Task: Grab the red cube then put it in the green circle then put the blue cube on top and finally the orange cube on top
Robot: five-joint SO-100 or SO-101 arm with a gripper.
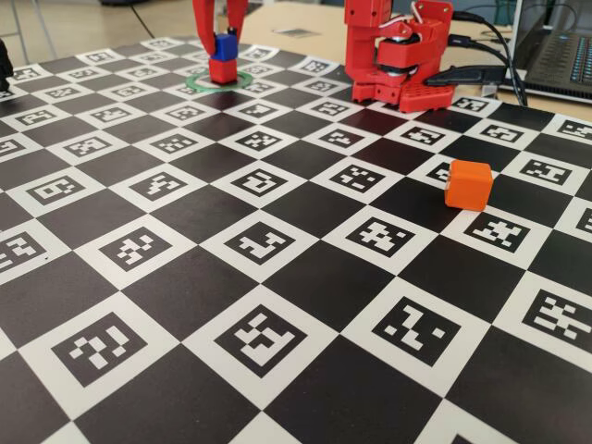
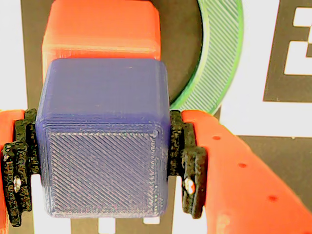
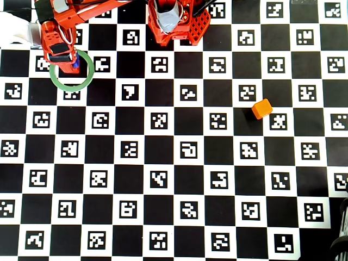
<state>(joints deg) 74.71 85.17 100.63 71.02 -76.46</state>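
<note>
The red cube stands inside the green circle at the far left of the board. The blue cube sits directly on top of it, slightly offset in the wrist view. My gripper comes down from above and is shut on the blue cube, with a black pad pressed against each side. Beyond it, the wrist view shows the red cube and an arc of the green circle. The orange cube lies alone on the right of the board, also seen in the overhead view.
The arm's red base stands at the far edge of the checkered marker board, with cables and a laptop behind it. In the overhead view the arm covers most of the stack inside the green circle.
</note>
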